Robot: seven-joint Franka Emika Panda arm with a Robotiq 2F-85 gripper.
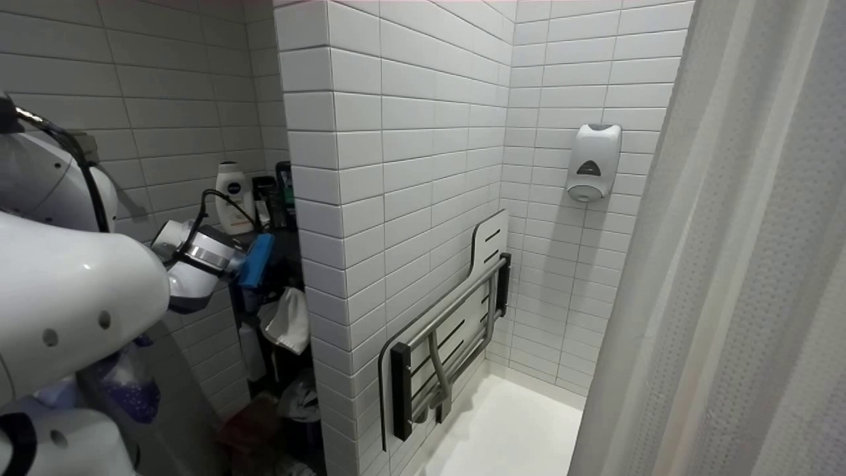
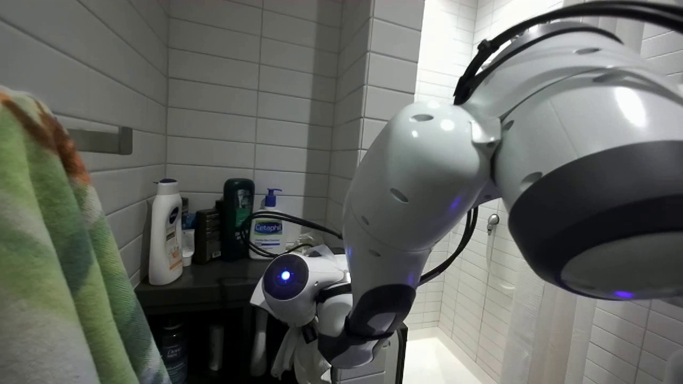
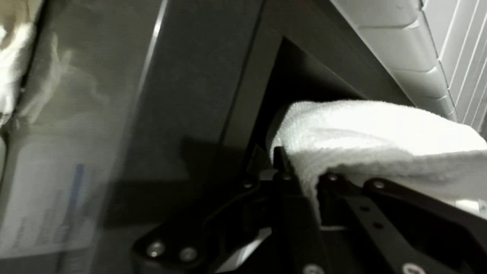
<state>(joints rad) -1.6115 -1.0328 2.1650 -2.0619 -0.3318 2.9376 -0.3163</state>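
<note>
A: Start at the left in an exterior view. What hangs there?
B: A multicoloured towel (image 2: 48, 256), mostly green, near a metal bar (image 2: 98, 140). To its right runs a dark shelf (image 2: 213, 274).
A: What stands on it, in order?
B: A white bottle (image 2: 166, 234), a dark box (image 2: 207, 234), a dark green bottle (image 2: 235, 218), then a white Cetaphil bottle (image 2: 269, 229) with a blue pump. These 4 are upright.
A: And in the wrist view?
B: At the far left, a pale label (image 3: 42, 205) with a blue stripe, blurred. Further right comes the gripper (image 3: 306, 177), its 2 fingers clamped on a white cloth (image 3: 361, 129).
A: So where is the cloth exactly?
B: Pinched between the fingers, it spreads out to the right, in front of a dark opening (image 3: 302, 78); white tiles (image 3: 403, 49) show at the upper right. In an exterior view it hangs beside the end of a tiled wall (image 1: 410, 165); I cannot tell whether it touches.
A: What is right of that?
B: A folded seat (image 1: 469, 314) mounted on that wall, then a white soap dispenser (image 1: 595, 162) on the next wall, and at the far right a pale curtain (image 1: 727, 277).
</note>
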